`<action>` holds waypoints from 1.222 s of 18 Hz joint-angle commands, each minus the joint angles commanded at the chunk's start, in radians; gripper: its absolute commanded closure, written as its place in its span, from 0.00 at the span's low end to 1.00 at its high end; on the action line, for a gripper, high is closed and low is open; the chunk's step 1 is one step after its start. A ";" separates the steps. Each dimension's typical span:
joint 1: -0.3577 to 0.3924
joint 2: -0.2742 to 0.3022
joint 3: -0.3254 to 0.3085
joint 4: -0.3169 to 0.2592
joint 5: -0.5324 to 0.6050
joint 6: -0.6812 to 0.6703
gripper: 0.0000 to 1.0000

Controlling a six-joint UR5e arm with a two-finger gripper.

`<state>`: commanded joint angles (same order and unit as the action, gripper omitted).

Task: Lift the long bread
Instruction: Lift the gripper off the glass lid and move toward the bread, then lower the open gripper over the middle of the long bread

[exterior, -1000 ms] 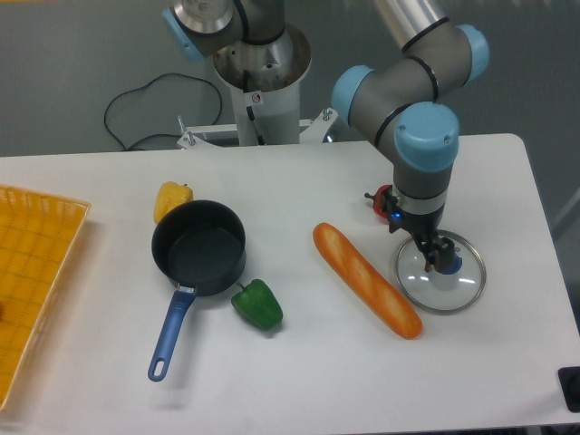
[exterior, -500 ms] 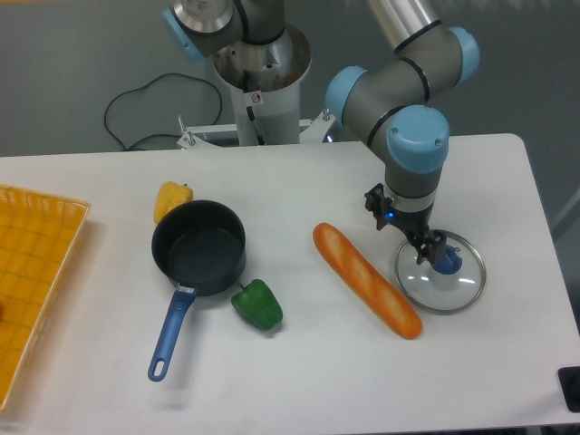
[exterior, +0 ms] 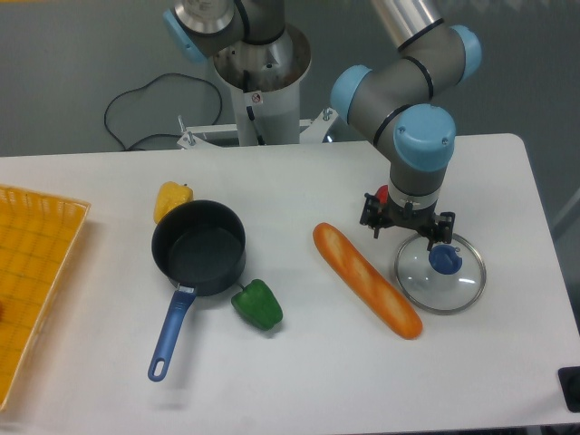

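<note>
No readable text anywhere on the table or arm

A small round red-and-white sticker (exterior: 256, 97) sat on the arm's base column (exterior: 258, 86), but its marking was too small to make out; nothing else carried any lettering, number or brand that could be read
</note>
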<state>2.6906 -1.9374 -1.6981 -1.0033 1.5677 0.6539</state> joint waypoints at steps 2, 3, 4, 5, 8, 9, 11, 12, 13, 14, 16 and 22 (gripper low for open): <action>-0.024 -0.017 0.012 0.064 -0.009 -0.072 0.00; -0.055 -0.038 0.031 0.072 -0.015 -0.101 0.00; -0.061 -0.049 0.031 0.077 -0.014 -0.121 0.00; -0.061 -0.052 0.026 0.078 -0.014 -0.146 0.00; -0.064 -0.055 0.022 0.074 -0.014 -0.171 0.00; -0.071 -0.060 0.021 0.074 -0.012 -0.169 0.00; -0.077 -0.075 0.025 0.072 -0.008 -0.169 0.00; -0.077 -0.081 0.023 0.072 -0.008 -0.169 0.00; -0.077 -0.089 0.023 0.072 -0.009 -0.168 0.00; -0.077 -0.098 0.023 0.072 -0.009 -0.166 0.00; -0.078 -0.115 0.032 0.072 -0.009 -0.158 0.00; -0.077 -0.123 0.018 0.078 -0.009 -0.160 0.00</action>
<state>2.6139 -2.0601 -1.6797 -0.9250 1.5585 0.4939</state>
